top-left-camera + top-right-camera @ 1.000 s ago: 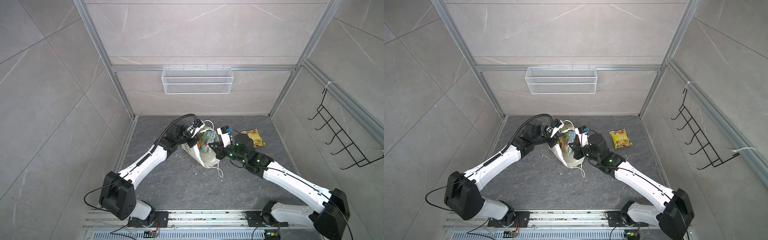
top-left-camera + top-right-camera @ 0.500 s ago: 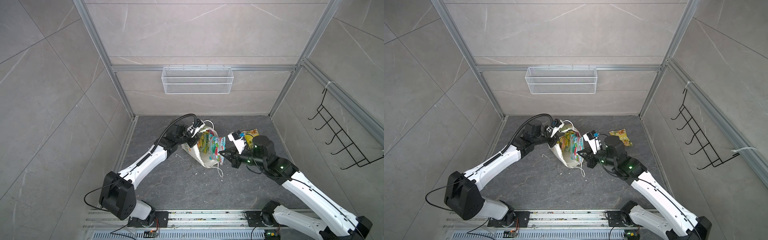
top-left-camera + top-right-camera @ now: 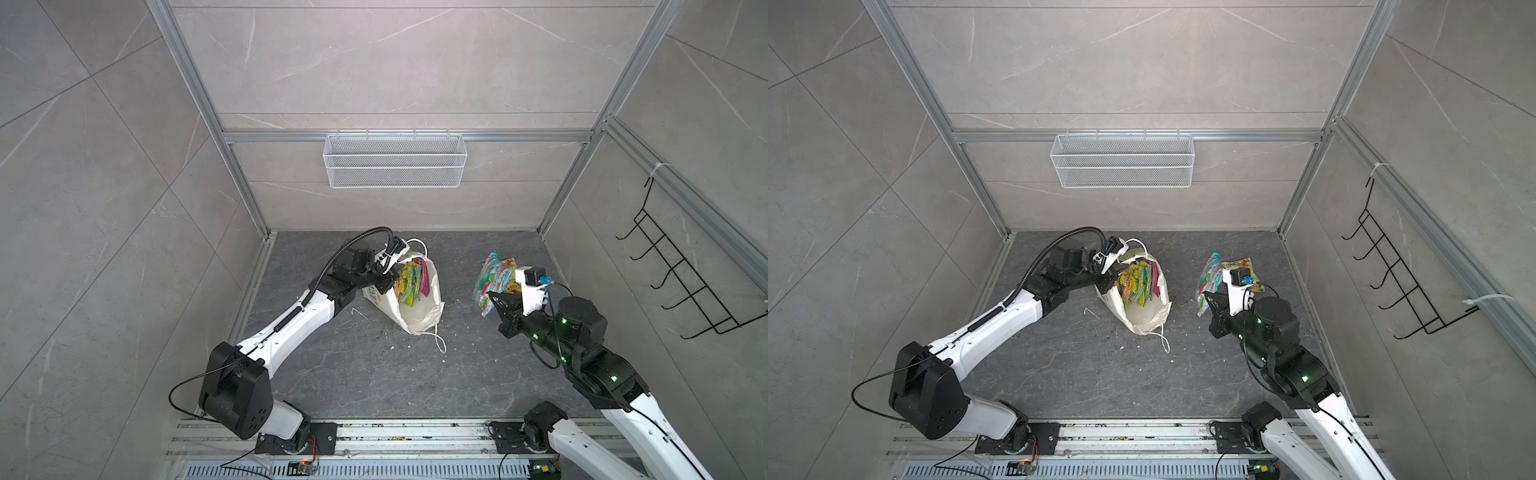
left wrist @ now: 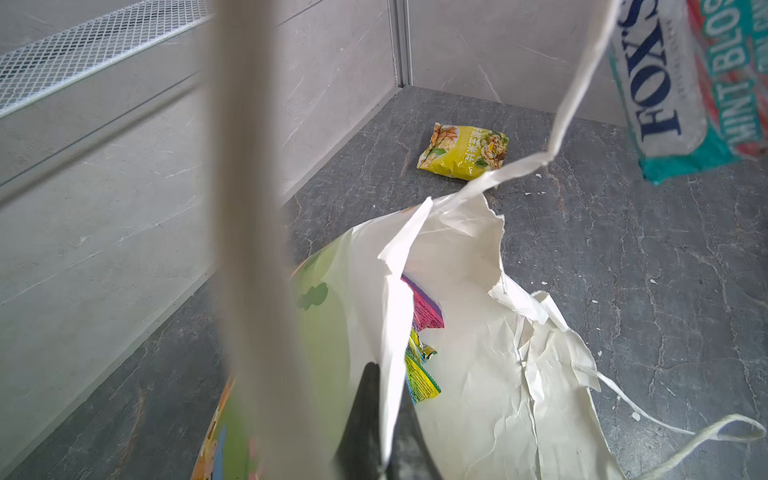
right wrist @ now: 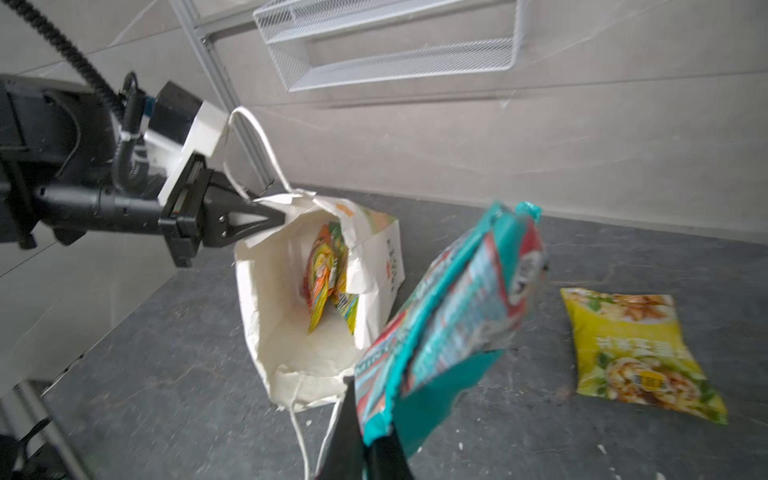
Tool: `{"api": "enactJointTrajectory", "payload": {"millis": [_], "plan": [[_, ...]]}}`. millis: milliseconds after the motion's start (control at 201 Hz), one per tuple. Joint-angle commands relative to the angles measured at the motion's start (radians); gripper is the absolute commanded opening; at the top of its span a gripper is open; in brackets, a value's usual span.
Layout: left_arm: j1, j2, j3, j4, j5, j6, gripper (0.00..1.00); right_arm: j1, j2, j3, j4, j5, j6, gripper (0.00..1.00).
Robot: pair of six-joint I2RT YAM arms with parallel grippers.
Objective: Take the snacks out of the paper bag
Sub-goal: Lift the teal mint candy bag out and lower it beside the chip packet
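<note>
Slumped open on grey floor [image 3: 353, 374]: paper bag [image 3: 419, 309], rim pinched in closed left gripper [image 5: 279, 219], three packets [image 5: 328, 274] inside. Right of the bag, well apart, off the floor: teal packet [image 5: 453, 307], clamped in closed right gripper [image 3: 492, 303]. Further right, lying flat: yellow packet [image 5: 636, 349]; behind the bag, wall-hung mesh basket [image 3: 395, 162]; blurred cord handle [image 4: 253, 208] across left wrist view.

This is looking like a robot test cell in a lab: grey marble-look panels [image 3: 374, 62] are lining an aluminium frame [image 3: 274, 136], two white-and-black arms [image 3: 291, 322] are sitting bolted to a slotted rail [image 3: 395, 434] with bare cables [image 3: 170, 399] trailing, and a wire mesh basket [image 3: 395, 166] and black hook rack [image 3: 683, 262] are hanging on the walls.
</note>
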Motion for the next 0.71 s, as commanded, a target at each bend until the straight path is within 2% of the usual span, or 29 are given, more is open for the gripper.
{"api": "enactJointTrajectory", "payload": {"millis": [0,179,333,562,702], "plan": [[-0.004,0.005,0.059,0.060,0.025,-0.014,0.00,-0.011,0.039,-0.001,0.117,0.136,0.029,0.00],[-0.006,0.002,0.055,0.075,0.023,-0.023,0.00,-0.077,0.241,0.077,0.123,0.132,0.139,0.00],[-0.008,0.008,0.057,0.067,0.017,-0.023,0.00,-0.151,0.385,0.093,0.201,0.058,0.266,0.00],[-0.009,0.017,0.067,0.064,0.015,-0.024,0.00,-0.170,0.584,0.114,0.273,0.094,0.444,0.00],[-0.008,0.025,0.070,0.067,0.016,-0.029,0.00,-0.196,0.713,0.148,0.292,0.070,0.529,0.00]]}}
